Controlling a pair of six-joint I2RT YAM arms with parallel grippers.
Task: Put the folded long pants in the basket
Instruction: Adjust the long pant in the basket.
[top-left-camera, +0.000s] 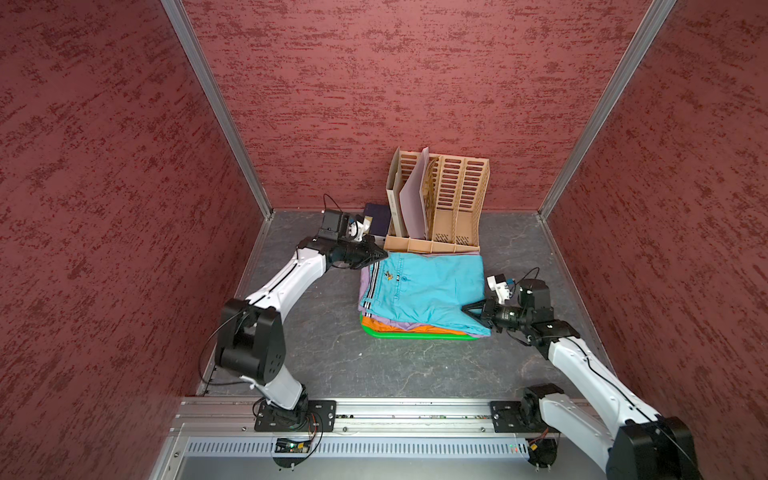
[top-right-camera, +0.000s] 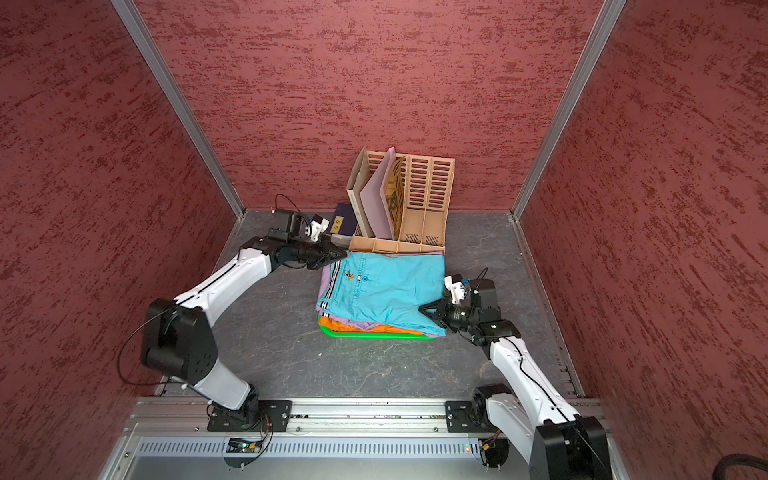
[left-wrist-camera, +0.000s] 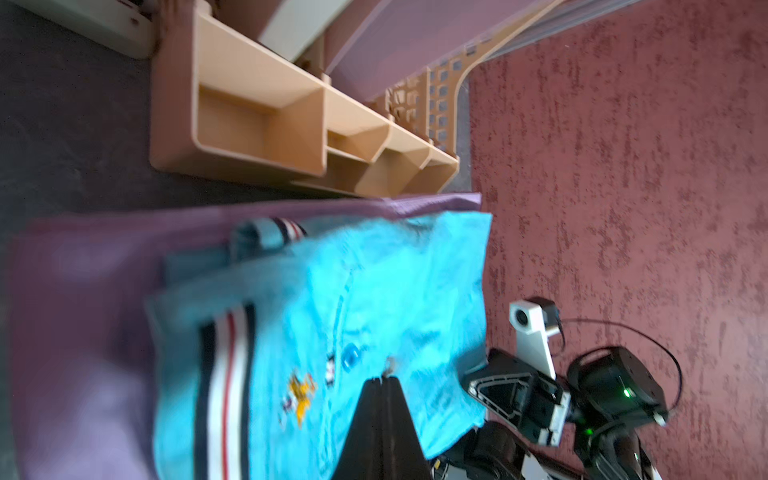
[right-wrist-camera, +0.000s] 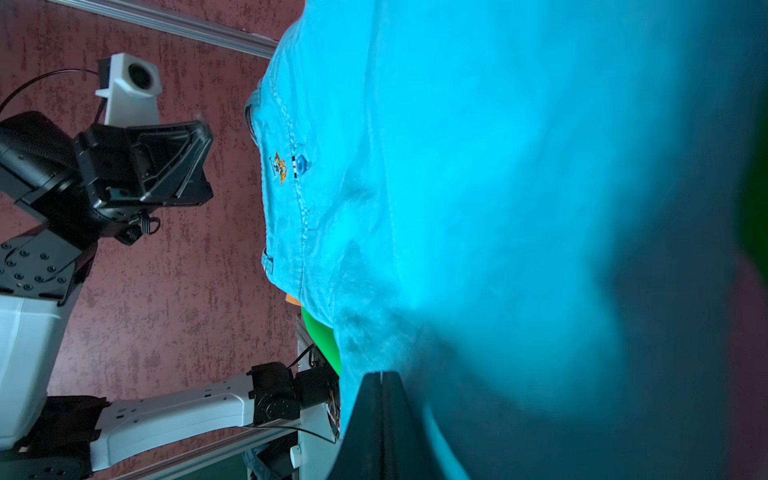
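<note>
Teal pants (top-left-camera: 432, 286), left end effector (top-left-camera: 384, 254), right end effector (top-left-camera: 464, 309) closed over the pants

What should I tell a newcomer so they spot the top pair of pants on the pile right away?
Find the beige slotted file organiser against the back wall; just in front of it, folded trousers are stacked on a green basket. The teal pair lies on top, the only one with a striped waistband, above lilac pants and orange pants.

Robot lab cell, red textured walls (top-left-camera: 104, 166), aluminium frame (top-left-camera: 216, 104), rail-mounted arms (top-left-camera: 286, 278)
</note>
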